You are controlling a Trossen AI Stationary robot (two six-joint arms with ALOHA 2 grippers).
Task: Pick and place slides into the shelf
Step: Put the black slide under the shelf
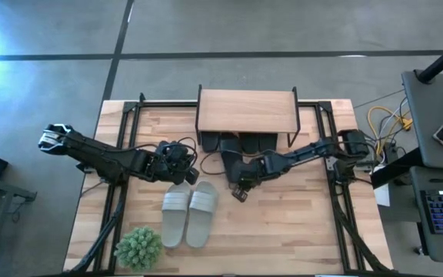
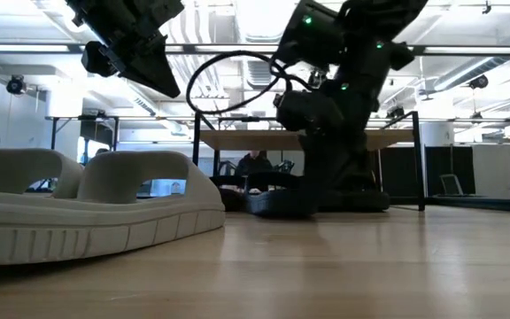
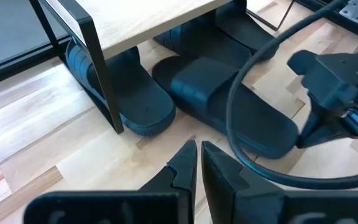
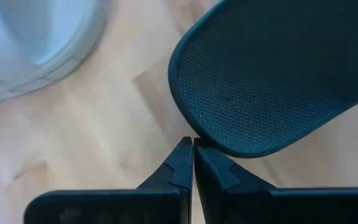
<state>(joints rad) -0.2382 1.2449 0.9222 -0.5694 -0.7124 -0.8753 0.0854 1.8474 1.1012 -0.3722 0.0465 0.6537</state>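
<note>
The shelf (image 1: 244,111) stands at the table's far middle. One black slide (image 3: 135,102) lies under it beside a black frame leg. A second black slide (image 3: 229,106) lies with its toe end under the plank and its heel end sticking out toward the near side. My right gripper (image 4: 191,144) is shut at that heel end. The pale grey-white pair (image 1: 187,215) lies flat on the table nearer the front. My left gripper (image 3: 197,158) hangs shut above the table, left of the black slides and over the pale pair's far end, holding nothing. My right gripper meets the rim of the black slide's heel end (image 4: 199,135) with the tips of its shut fingers. The fingers slant down from the table's right side. The slide lies flat on the table, its toe end under the shelf.
A small green plant (image 1: 138,248) stands at the near left corner. A black cable (image 3: 241,118) loops from my right arm over the black slide. Bare wood lies to the right of the pale pair.
</note>
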